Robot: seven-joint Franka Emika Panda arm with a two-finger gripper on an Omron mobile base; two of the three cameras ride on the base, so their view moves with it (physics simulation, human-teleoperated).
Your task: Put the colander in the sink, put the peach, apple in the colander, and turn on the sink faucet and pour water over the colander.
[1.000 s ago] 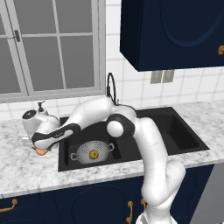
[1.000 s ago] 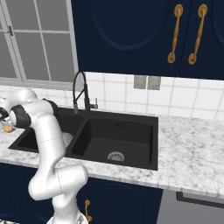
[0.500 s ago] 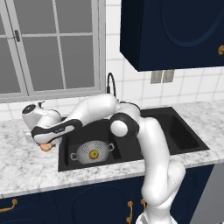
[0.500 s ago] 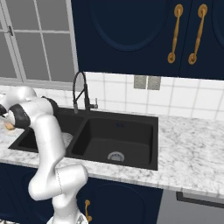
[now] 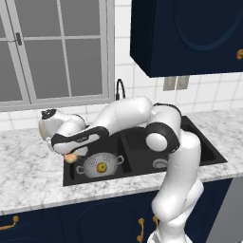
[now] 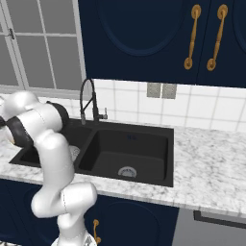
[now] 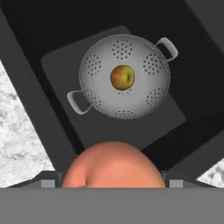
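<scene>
**Peach carried over the left basin rim**

Since a second ago the hand has been lifted and drawn rightward, from the counter toward the sink edge, with the peach (image 7: 113,165) brought along. The gripper (image 5: 71,156) is clamped on the peach, its jaws held wide by the fruit; the fingertips themselves are seen on either side of it in the hand view. In the left base view the orange-pink fruit is seen under the hand, just at the left rim of the sink (image 5: 68,178).

Below and beyond it, the colander (image 7: 124,76) is set on the floor of the left basin, upright, with its two loop handles turned toward opposite corners. The apple (image 7: 122,77) is lying in the middle of the colander, yellow-green with a reddish side. Dark basin floor is left bare all round the colander. White marbled counter (image 7: 19,140) is seen to either side of the basin walls. The sink faucet (image 6: 89,101) is standing behind the divider, well apart from the hand, and the right basin is partly crossed by the arm's elbow.
</scene>
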